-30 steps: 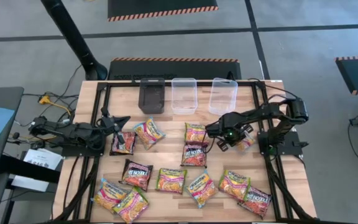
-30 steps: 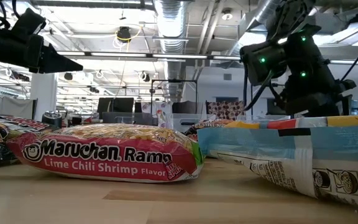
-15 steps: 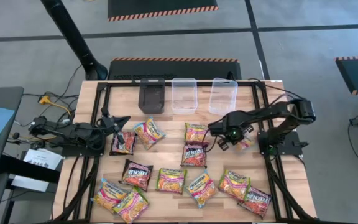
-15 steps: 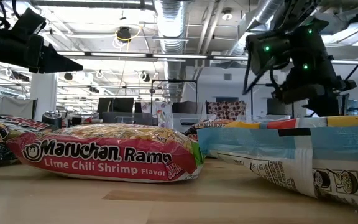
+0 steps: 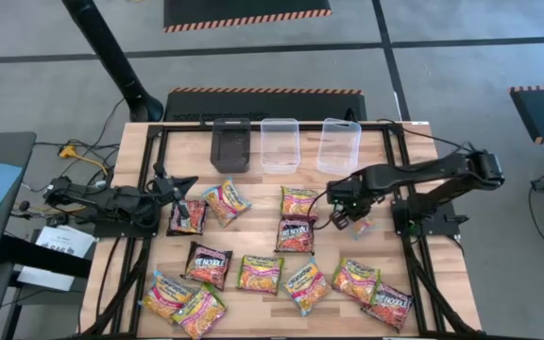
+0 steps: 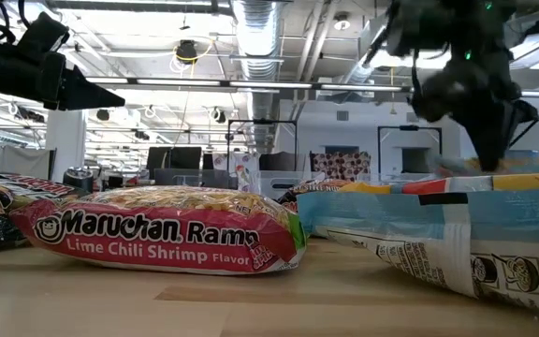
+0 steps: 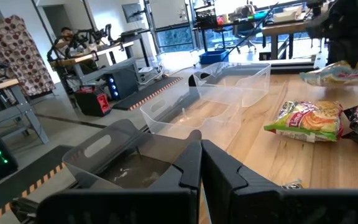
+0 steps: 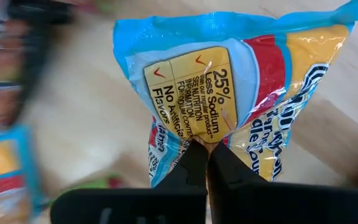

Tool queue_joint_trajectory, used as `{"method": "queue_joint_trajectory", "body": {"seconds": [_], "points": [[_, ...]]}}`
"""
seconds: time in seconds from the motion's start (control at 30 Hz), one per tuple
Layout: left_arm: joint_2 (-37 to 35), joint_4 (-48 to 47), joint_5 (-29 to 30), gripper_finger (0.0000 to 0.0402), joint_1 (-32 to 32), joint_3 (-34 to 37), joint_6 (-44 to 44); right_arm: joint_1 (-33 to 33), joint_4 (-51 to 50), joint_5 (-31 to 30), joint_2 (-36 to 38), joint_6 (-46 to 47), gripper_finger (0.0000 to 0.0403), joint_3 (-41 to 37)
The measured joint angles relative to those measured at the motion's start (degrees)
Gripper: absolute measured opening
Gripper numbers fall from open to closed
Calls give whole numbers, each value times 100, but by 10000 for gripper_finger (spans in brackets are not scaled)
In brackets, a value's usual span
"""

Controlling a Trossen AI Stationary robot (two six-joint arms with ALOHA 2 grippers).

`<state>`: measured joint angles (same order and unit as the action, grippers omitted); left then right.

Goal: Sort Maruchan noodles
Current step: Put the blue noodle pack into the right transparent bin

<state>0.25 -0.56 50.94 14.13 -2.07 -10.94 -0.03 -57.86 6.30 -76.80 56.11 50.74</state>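
Several Maruchan noodle packets (image 5: 263,274) lie flat on the wooden table. A light blue, yellow and red packet (image 8: 229,93) hangs under my right gripper (image 5: 348,219), which is shut on it at the table's right, in front of the clear tubs. The left wrist view shows the same packet (image 7: 337,73) below the dark gripper. My left gripper (image 5: 189,181) waits shut and level at the table's left, above a dark packet (image 5: 185,216), touching nothing. My right gripper pinches a puckered fold of the blue packet's wrapper (image 8: 199,138) between its two fingertips, on the printed face near one end. The fingers come from above and point down. The packet hangs tilted below them and looks lifted off the table.
A black tub (image 5: 231,146) and two clear tubs (image 5: 280,144) (image 5: 339,144) stand in a row at the table's far edge. Packets fill the near half, among them a lime chili shrimp one (image 6: 157,229). Bare wood (image 5: 253,189) lies between tubs and packets.
My right gripper has risen and drawn a little toward the table's middle, tipping until it points straight down. The blue packet has come up off the table with it.
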Motion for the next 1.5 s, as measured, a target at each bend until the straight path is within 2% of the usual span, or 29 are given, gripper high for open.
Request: {"method": "queue_joint_trajectory", "body": {"seconds": [0.37,0.67,0.97,1.27,1.5], "points": [[0,0,2,0,2,0,0,423,2020,-117,1122,-25,4,4],[2,0,0,0,1,0,0,97,3121,-481,1574,-814,5,9],[1,0,2,0,1,0,0,-634,3763,-494,1686,-2027,7,19],[0,0,0,0,1,0,0,-1716,3789,-518,1693,-3795,7,17],[0,0,1,0,0,0,0,-2663,3786,-1123,1691,-5548,8,17]]}}
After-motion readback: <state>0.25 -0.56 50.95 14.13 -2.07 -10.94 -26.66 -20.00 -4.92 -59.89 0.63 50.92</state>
